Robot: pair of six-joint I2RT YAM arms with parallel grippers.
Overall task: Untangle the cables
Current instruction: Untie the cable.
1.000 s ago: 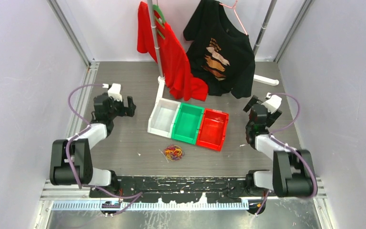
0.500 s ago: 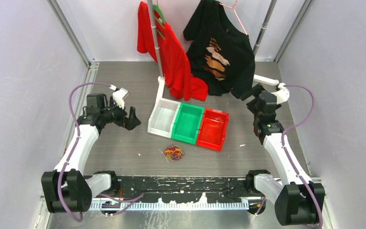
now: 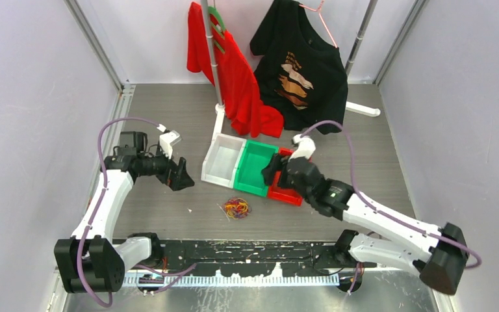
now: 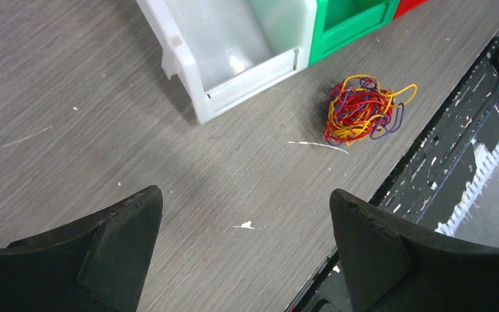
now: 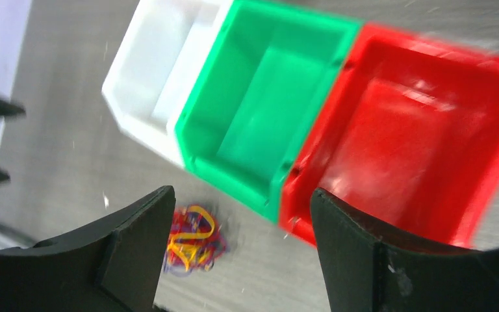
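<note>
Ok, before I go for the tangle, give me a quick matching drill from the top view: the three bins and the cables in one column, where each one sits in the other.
Things:
1 white bin
2 green bin
3 red bin
4 cables

Places:
a middle of the bin row
b on the table, outside the bins
c left end of the bin row
d right end of the bin row

Pairs: 1-c, 2-a, 3-d, 4-b

White arm links (image 3: 106, 200), black joints (image 3: 91, 257), black fingers (image 4: 114, 247), lilac hoses (image 3: 130, 119) running alongside
</note>
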